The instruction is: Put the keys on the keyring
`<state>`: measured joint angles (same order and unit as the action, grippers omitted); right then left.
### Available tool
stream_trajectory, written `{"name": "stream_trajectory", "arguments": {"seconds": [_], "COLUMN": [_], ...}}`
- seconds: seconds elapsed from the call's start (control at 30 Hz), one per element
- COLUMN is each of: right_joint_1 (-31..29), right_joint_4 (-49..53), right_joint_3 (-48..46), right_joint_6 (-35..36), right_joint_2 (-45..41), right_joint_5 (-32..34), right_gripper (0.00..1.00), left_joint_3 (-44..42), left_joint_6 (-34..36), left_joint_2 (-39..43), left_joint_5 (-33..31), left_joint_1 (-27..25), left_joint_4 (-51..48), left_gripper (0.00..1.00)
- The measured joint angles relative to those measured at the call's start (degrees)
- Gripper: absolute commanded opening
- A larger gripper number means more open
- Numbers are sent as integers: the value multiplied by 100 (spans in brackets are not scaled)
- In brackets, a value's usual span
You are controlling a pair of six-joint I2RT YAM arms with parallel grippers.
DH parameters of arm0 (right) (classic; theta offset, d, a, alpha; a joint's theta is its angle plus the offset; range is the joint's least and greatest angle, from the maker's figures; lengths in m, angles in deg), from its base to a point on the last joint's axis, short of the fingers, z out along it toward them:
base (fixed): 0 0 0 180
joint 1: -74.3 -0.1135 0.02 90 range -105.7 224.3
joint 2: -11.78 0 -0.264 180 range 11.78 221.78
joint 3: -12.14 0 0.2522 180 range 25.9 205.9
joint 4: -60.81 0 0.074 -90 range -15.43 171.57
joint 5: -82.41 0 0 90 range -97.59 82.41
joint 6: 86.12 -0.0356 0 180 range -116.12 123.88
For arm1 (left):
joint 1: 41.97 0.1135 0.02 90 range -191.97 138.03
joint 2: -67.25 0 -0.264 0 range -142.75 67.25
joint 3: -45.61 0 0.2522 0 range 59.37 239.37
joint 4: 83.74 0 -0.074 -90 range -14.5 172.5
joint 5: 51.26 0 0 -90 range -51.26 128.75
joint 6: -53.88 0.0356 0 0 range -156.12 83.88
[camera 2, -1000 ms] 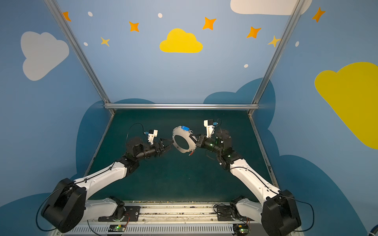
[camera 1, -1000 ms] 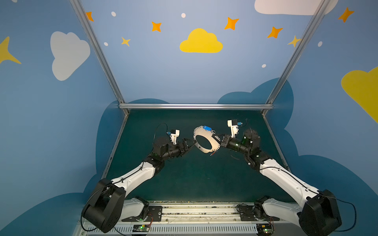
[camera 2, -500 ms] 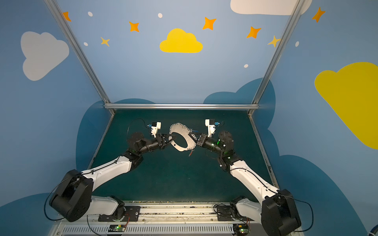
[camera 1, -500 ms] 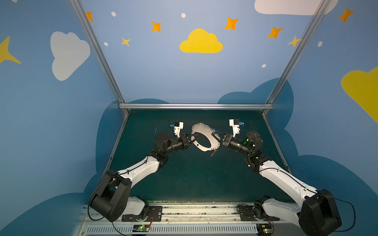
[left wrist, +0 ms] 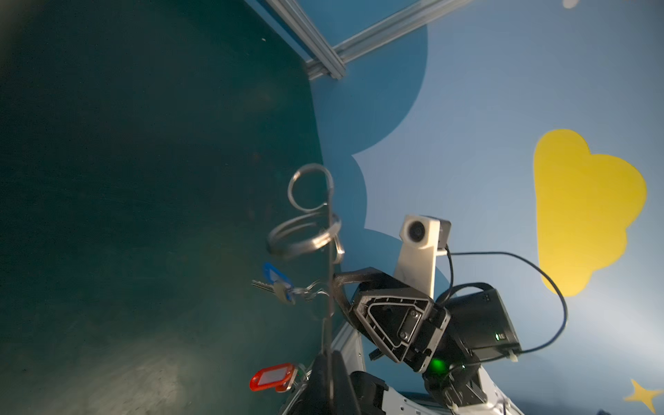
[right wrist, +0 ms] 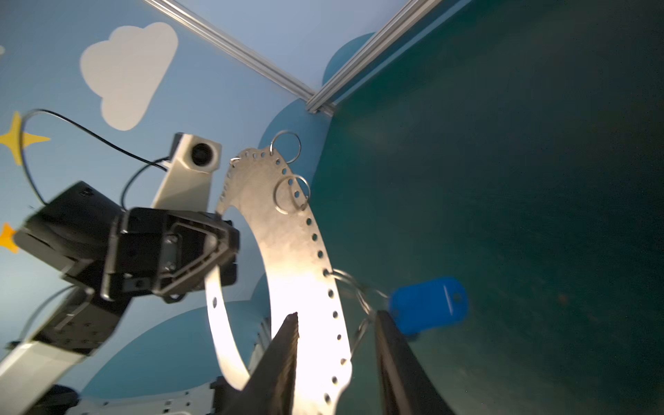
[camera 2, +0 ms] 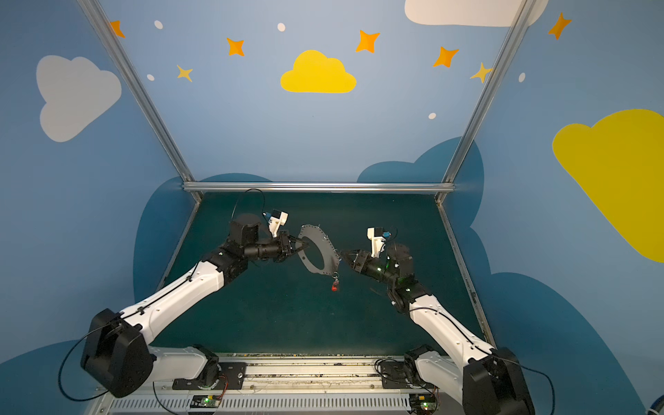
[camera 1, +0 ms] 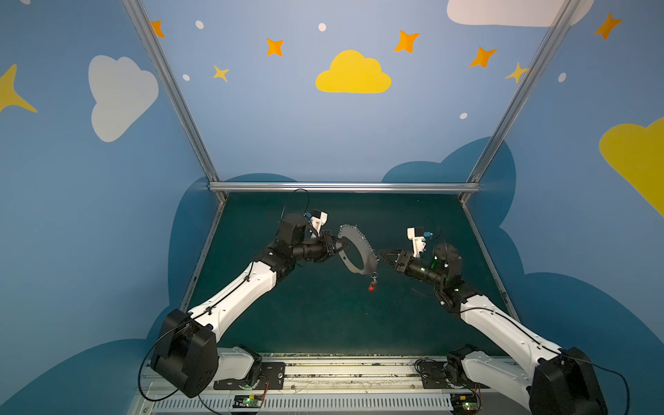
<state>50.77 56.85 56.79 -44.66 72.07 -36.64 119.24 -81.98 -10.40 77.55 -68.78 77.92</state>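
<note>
The keyring (camera 1: 367, 251) (camera 2: 328, 251), a flat grey oval plate with a big hole, hangs above the green mat. My left gripper (camera 1: 343, 246) (camera 2: 305, 245) (left wrist: 328, 357) is shut on its left rim; the left wrist view shows the keyring (left wrist: 327, 269) edge-on between the fingers. My right gripper (camera 1: 382, 253) (camera 2: 343, 253) (right wrist: 337, 314) is open, its fingertips just off the keyring (right wrist: 287, 233) at its right rim. The red-tagged key (camera 1: 372, 285) (camera 2: 335, 286) (left wrist: 273, 377) dangles from the lower rim. The blue-tagged key (left wrist: 276, 278) (right wrist: 429, 305) hangs on a wire ring by the right fingers.
Two empty wire rings (right wrist: 287, 196) hang from holes farther along the plate's rim. The green mat (camera 1: 323, 316) lies below, bounded by an aluminium frame rail (camera 1: 341, 187) at the back and blue walls at the sides.
My left gripper moved in and shut on the keyring's left rim. My right gripper opened, let go of the plate and drew back a little to the right.
</note>
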Motion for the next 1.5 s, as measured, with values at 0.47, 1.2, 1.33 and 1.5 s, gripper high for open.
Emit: {"name": "stream_trajectory", "arguments": {"seconds": [0.47,1.2,1.33,1.5], "right_joint_1": [105,-280,-249,-122], "right_joint_4": [892,813,896,962], "right_joint_3": [-109,175,186,50], "right_joint_6": [636,999,1045,1023], "right_joint_2": [356,719,658,225], "right_joint_5": [-15,-931,-837,-555], "right_gripper": [36,53,59,65], "left_joint_3": [3176,4876,4878,5147], "left_joint_6": [2518,3602,3491,3202], "left_joint_2": [-1707,-2214,-2280,-2745], "left_joint_5": [-866,-2623,-2402,-1996], "left_joint_1": [-48,-496,-501,-546], "left_joint_4": [-5239,-7243,-7082,-6682], "left_gripper": [4,4,4,4]}}
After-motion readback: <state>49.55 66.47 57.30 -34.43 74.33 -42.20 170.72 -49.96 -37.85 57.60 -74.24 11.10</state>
